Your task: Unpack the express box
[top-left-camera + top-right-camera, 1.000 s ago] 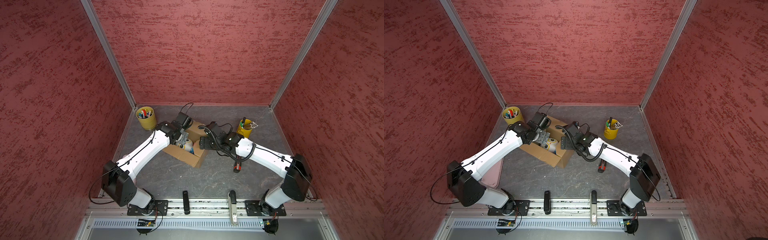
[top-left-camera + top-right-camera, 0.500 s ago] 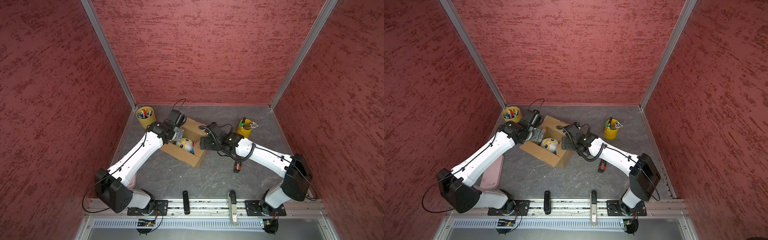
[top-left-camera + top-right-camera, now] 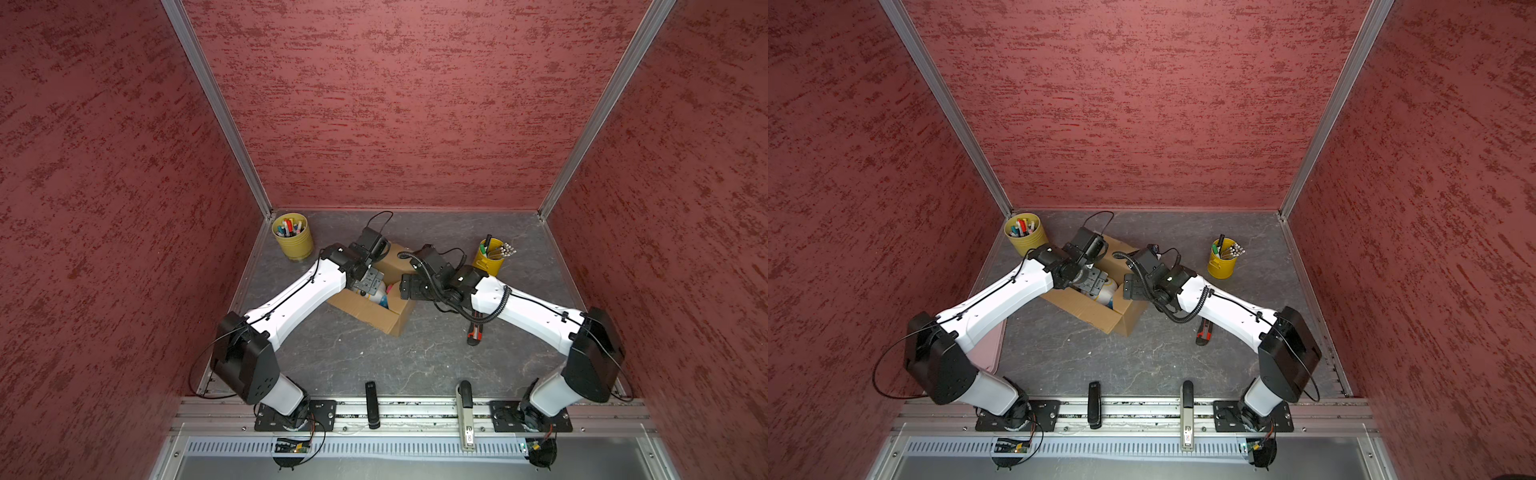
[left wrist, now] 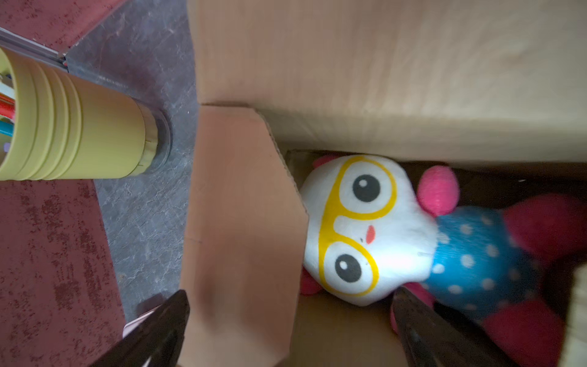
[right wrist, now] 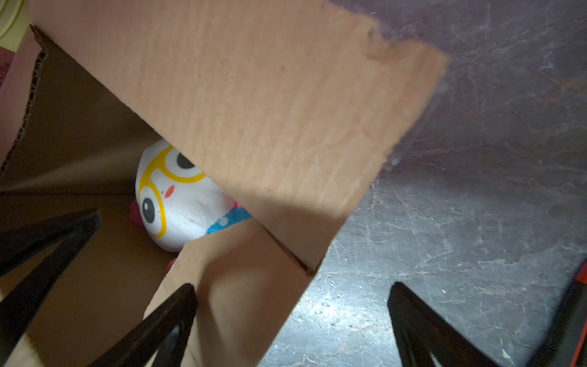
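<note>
Two arms work the express box [image 3: 365,311], and both sets of fingers are spread wide with nothing held. The box sits mid-counter [image 3: 374,365], slightly toward 12 o'clock in both top views, with its flaps up. Its long axis runs roughly 10-to-4 o'clock. Inside, a plush toy [image 4: 365,228] lies on the box floor along that axis: white head with yellow glasses at the 10 o'clock end, blue dotted body trailing toward 4. The left gripper [image 4: 290,294] is at the 10 o'clock end. In the left wrist view its fingers [image 4: 152,333] straddle the 10 o'clock end flap [image 4: 241,222], one tip outside over the counter and the other inside by the toy's neck. The right gripper [image 5: 292,286] is at the 4 o'clock end and appears to straddle the 4 o'clock end flap [image 5: 241,302], with one tip over bare counter. From that side a long flap [image 5: 270,111] hides most of the toy. The left arm is clearly nearer, since the head is almost directly under it. My read: box opened, toy not yet out. The pick turns on the left arm's offset. It needs to slide toward 4 o'clock so both fingers clear the flap and drop either side of the head. Closing where they stand would likely pinch cardboard. The right arm looks placed to steady the box. A yellow cup [image 3: 293,239] stands near, at 10 o'clock of the box, so watch clearance there.
</note>
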`<action>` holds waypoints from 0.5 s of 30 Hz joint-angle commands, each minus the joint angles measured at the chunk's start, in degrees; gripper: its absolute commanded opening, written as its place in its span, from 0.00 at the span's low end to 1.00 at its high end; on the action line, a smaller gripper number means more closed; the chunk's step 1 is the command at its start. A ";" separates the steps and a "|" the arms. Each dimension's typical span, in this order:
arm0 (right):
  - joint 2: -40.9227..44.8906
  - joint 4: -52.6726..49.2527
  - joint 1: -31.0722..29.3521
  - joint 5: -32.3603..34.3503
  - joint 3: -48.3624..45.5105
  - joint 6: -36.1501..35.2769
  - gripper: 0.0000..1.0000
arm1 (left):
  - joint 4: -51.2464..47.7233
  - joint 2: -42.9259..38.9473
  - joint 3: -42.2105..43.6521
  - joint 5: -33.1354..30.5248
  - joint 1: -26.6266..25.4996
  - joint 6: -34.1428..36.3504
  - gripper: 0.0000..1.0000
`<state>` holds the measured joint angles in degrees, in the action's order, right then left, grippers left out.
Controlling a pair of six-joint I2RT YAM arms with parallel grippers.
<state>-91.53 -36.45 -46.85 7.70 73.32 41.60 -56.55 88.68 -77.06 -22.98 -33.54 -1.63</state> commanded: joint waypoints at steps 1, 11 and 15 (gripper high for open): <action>-0.06 0.59 0.44 0.03 -1.18 0.80 0.96 | 0.92 0.02 -0.09 -5.62 0.58 1.19 1.00; -0.62 0.94 0.62 -0.23 -1.91 1.31 0.97 | 5.01 -7.45 0.63 -13.63 2.93 1.37 1.00; -0.94 0.74 0.62 -0.32 -1.60 1.42 0.97 | 6.43 -9.14 2.37 -12.77 6.47 1.14 1.00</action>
<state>-91.55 -35.16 -46.65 7.66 72.14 41.87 -51.96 80.27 -76.36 -34.54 -29.61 -0.69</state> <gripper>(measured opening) 0.967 0.996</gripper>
